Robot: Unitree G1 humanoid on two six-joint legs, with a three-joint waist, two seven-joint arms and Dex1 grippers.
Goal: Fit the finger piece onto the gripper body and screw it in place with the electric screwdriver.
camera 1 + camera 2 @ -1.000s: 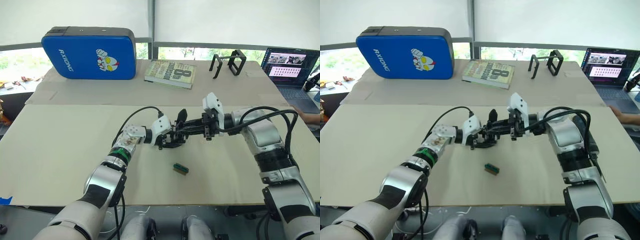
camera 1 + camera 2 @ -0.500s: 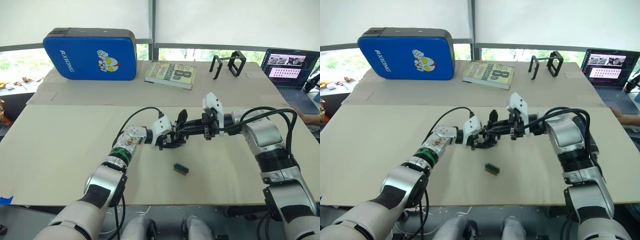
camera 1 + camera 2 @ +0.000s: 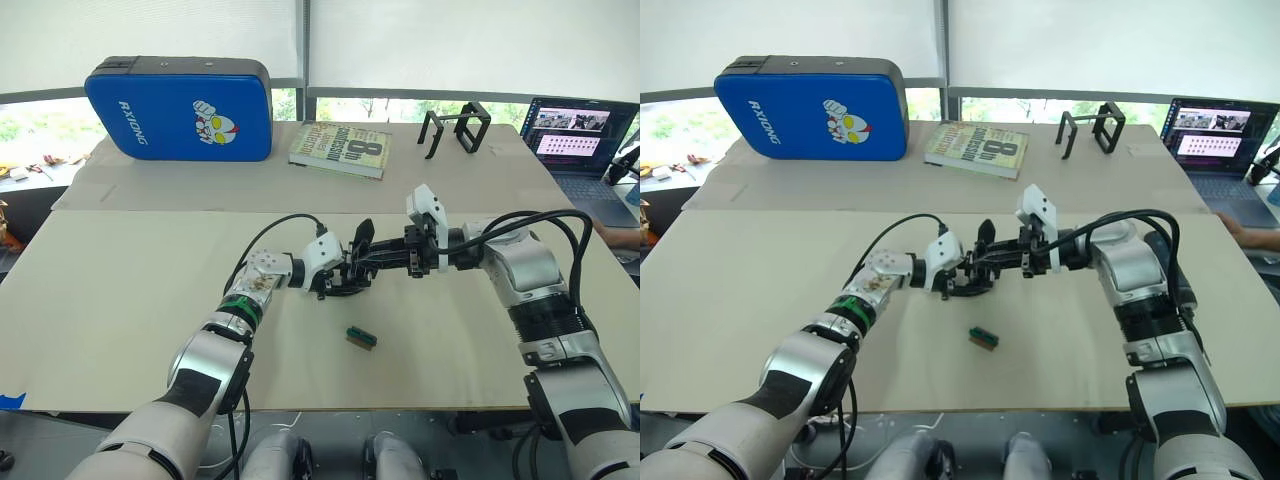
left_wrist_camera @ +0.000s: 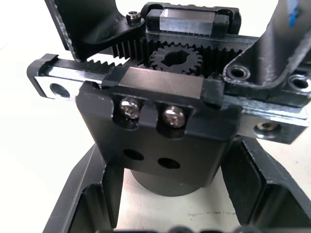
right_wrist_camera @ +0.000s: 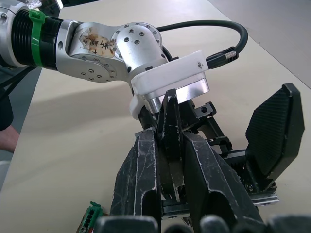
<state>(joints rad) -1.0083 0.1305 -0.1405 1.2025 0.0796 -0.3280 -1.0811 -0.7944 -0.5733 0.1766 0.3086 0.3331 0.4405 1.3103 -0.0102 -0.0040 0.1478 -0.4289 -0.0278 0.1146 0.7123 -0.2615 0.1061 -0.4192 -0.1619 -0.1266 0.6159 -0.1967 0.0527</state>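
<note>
Mid-table [image 3: 120, 300], both arms meeting just in front of the seam between the two boards. Left gripper [image 3: 345, 278] clamped around the round base of the gripper body [image 4: 165, 116], held down at the tabletop; rack teeth, central gear and two silver screws of that body plain in the left wrist view, with the left fingers [image 4: 87, 194] flanking its cylinder on either side. Leaf-shaped black finger of the body [image 5: 272, 128] sticking up on the far side of the assembly. Right gripper [image 5: 167, 165] reaching in from the opposite side, fingers narrow and pinched on a thin dark wedge, the finger piece [image 5: 170, 121], pressed right at the rail of the gripper body. Contact between wedge and rail likely but exact seating not clear. Small green-and-brown block [image 3: 361, 337] lying flat on the table, near side of the gripper body, apart from both grippers. Far side of the gripper body: book [image 3: 340, 147], blue case [image 3: 180, 108] beyond and to the left of the body, black wire stand [image 3: 455, 127] beyond and to the right. Laptop [image 3: 585, 140] at the far right edge, well apart from the gripper body.
</note>
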